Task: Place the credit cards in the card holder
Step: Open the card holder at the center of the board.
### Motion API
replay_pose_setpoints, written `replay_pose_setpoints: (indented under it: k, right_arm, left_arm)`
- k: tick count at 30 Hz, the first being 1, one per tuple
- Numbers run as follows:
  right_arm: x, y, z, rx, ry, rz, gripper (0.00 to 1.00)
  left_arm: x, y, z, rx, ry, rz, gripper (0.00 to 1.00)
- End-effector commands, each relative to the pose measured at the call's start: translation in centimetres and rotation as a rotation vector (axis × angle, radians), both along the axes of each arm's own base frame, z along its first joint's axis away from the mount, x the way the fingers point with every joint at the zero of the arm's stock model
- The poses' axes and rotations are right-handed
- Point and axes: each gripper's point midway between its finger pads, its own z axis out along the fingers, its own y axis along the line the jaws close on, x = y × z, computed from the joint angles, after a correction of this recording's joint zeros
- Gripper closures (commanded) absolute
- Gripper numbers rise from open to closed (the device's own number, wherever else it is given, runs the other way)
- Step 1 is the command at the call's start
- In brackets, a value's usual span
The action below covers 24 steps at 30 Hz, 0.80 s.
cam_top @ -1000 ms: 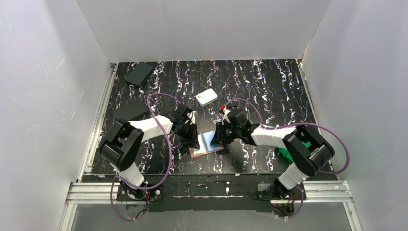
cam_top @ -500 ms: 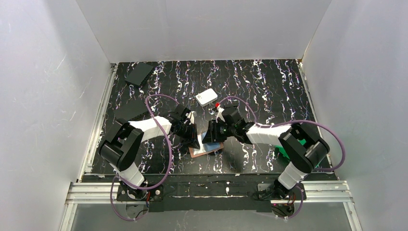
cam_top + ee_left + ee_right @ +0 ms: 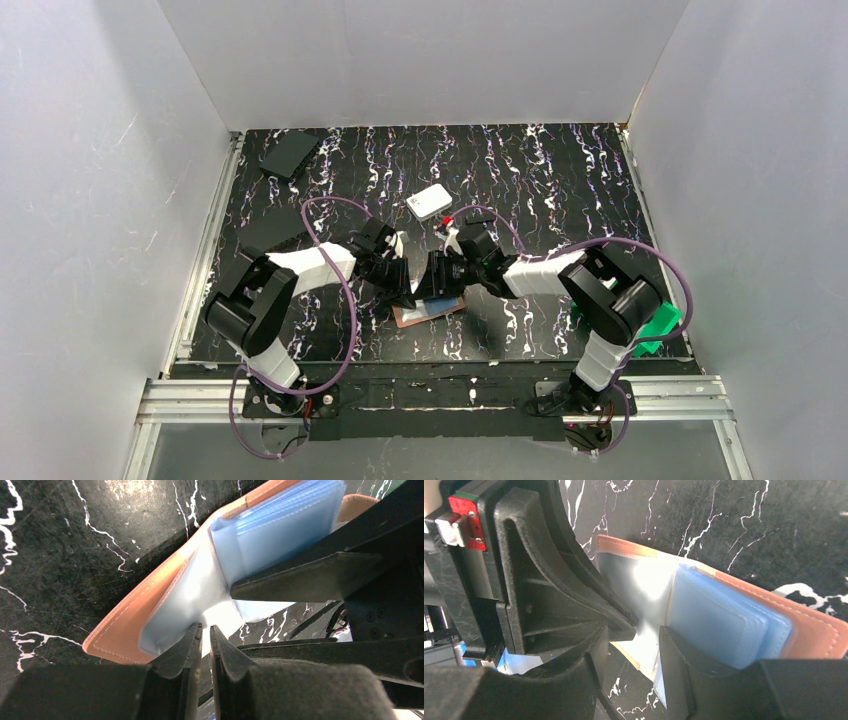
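Leather card holder (image 3: 125,630) is lying open, half hidden. On its grey panel (image 3: 190,595) the left gripper (image 3: 206,631) is sitting almost shut, grip unclear; the right gripper (image 3: 631,642) is gaping alongside.

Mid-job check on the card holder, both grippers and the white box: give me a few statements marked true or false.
1. The card holder is open. True.
2. The right gripper is open. True.
3. The left gripper is wide open. False: its fingers are nearly closed, pinching the holder's grey panel.
4. The white box sits in the green bin. False: it sits on the table, far from the bin.
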Motion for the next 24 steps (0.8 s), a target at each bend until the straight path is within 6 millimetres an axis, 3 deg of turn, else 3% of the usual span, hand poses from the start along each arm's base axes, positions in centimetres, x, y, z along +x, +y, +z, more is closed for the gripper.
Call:
replay_pose_setpoints:
  k: [1,12,15,19,24]
  right_arm:
    - [0.5,0.9,0.1,0.028,0.006,0.003,0.49]
    - [0.3,0.5,-0.7,0.001,0.021,-0.008,0.48]
    - [0.6,-0.8,-1.4,-0.082,0.003,-0.033,0.47]
    - [0.6,-2.2,-1.4,-0.151,-0.026,-0.052,0.46]
    - [0.1,-1.9,-0.9,-0.133,-0.019,-0.042,0.45]
  left_arm:
    - [-2.1,2.1,-1.9,0.093,0.047,-0.006,0.89]
    - [-1.8,2.5,-0.6,0.098,0.004,0.011,0.88]
    - [-1.7,3.1,-0.1,0.109,-0.019,0.024,0.87]
    - [-1.9,3.5,-0.8,0.124,-0.004,0.020,0.86]
    - [-2.2,2.8,-1.9,0.092,0.040,0.027,0.88]
